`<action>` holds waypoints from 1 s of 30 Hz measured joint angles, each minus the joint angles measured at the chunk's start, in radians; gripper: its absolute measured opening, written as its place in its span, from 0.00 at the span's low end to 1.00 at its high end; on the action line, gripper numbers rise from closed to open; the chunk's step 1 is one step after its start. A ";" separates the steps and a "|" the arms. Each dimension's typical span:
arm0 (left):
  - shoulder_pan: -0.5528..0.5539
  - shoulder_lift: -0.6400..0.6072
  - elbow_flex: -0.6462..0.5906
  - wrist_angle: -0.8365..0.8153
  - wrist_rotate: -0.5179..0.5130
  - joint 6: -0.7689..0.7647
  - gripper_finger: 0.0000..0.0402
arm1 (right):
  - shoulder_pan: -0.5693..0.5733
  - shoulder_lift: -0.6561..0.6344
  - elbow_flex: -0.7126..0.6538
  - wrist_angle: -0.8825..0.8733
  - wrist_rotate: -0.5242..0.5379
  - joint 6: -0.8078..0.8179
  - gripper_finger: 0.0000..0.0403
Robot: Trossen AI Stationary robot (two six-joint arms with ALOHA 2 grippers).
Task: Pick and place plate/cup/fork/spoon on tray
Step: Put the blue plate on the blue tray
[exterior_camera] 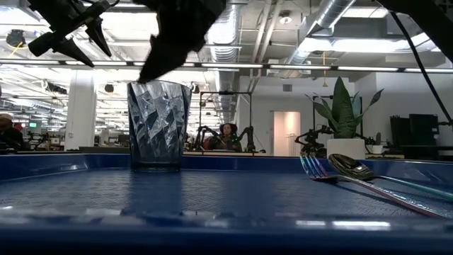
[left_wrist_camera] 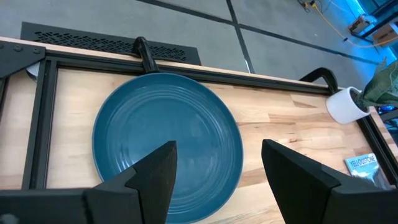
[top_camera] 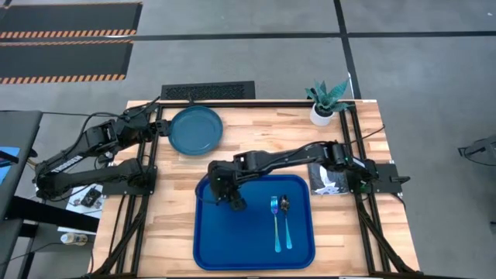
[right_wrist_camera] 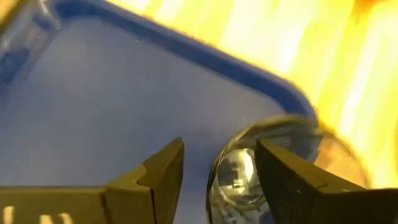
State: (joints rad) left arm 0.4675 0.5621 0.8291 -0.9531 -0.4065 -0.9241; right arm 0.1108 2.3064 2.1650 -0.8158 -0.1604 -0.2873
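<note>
The blue tray point(top_camera: 232, 240) lies at the table's near middle. The clear cup point(exterior_camera: 159, 124) stands upright on the tray's far left part; it also shows in the right wrist view point(right_wrist_camera: 249, 177). My right gripper point(right_wrist_camera: 217, 168) is open just above the cup's rim, fingers pointing down; it also shows in the high view point(top_camera: 229, 198). The fork point(top_camera: 274, 221) and the spoon point(top_camera: 285, 219) lie side by side on the tray's right half. The teal plate point(top_camera: 195, 129) lies flat on the table's far left. My left gripper point(left_wrist_camera: 214, 168) is open and empty, hovering at the plate's left edge.
A white pot with a green plant point(top_camera: 324, 108) stands at the far right corner. A shiny packet point(top_camera: 329, 180) lies at the right edge. Black frame rails point(left_wrist_camera: 43, 118) run along the table's left and far sides. Bare wood point(top_camera: 263, 128) lies between the plate and the pot.
</note>
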 joint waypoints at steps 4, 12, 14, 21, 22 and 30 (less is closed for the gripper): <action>0.000 0.000 0.000 0.000 -0.001 0.014 0.55 | -0.011 0.000 0.063 -0.042 0.000 0.008 0.61; 0.000 0.000 0.000 0.000 -0.011 0.017 0.55 | -0.073 -0.070 0.168 -0.072 -0.013 0.089 0.62; 0.000 0.000 0.000 -0.001 -0.020 0.029 0.55 | -0.096 -0.112 0.174 -0.054 -0.021 0.117 0.62; 0.000 0.000 0.000 -0.002 -0.024 0.029 0.55 | -0.206 -0.181 0.173 -0.133 0.090 0.096 0.62; 0.000 0.000 0.000 -0.003 -0.024 0.029 0.55 | -0.225 -0.176 0.173 -0.145 0.099 0.081 0.62; 0.000 0.000 0.000 -0.014 -0.019 0.024 0.55 | -0.385 -0.083 0.170 -0.202 0.131 0.192 0.62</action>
State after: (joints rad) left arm 0.4675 0.5625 0.8288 -0.9667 -0.4259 -0.8999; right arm -0.2742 2.2237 2.3347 -1.0180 -0.0292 -0.0950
